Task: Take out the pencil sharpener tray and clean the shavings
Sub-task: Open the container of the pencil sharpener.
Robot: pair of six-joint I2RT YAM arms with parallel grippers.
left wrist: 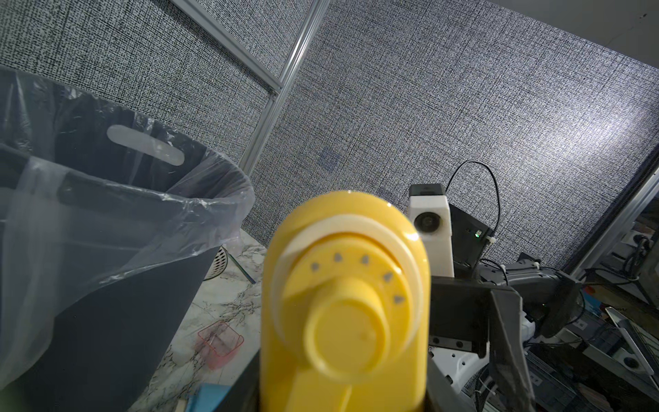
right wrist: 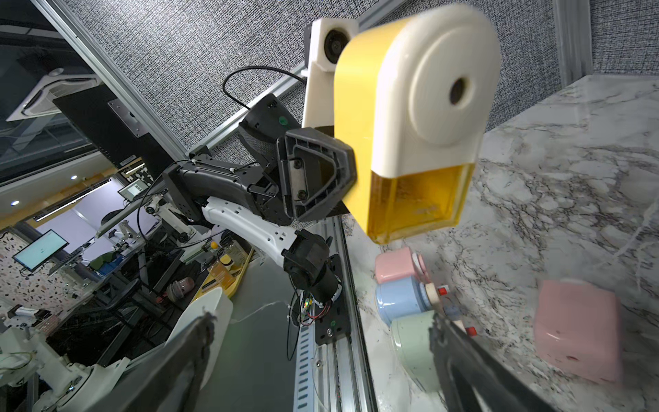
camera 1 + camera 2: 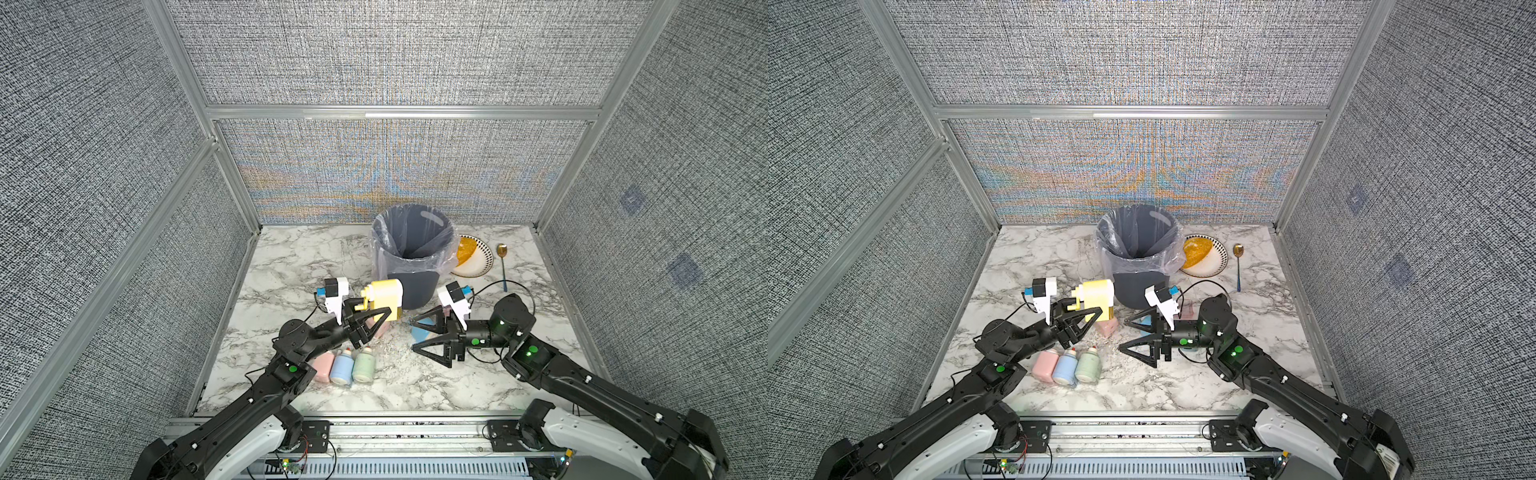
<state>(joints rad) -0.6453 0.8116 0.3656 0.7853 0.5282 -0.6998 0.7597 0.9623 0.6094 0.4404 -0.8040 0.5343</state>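
My left gripper (image 3: pixel 380 318) is shut on the yellow and cream pencil sharpener (image 3: pixel 384 293), holding it off the marble table in front of the bin. In the right wrist view its amber see-through tray (image 2: pixel 417 203) sits pushed into the sharpener's (image 2: pixel 410 107) lower end, with brownish bits inside. My right gripper (image 3: pixel 413 333) stands open and empty, a little to the right of the sharpener and pointing at it. Pale shavings (image 3: pixel 392 353) lie scattered on the table between and below both grippers. The left wrist view is filled by the sharpener's crank end (image 1: pixel 342 285).
A dark bin (image 3: pixel 411 249) lined with a clear bag stands behind the sharpener. Pink, blue and green bottles (image 3: pixel 341 368) lie at the front left, with a pink object (image 3: pixel 1106 328) and a blue object (image 3: pixel 422 330) under the grippers. An empty pink tray (image 1: pixel 220 342), plate (image 3: pixel 473 255) and spoon (image 3: pixel 503 266) lie at the right.
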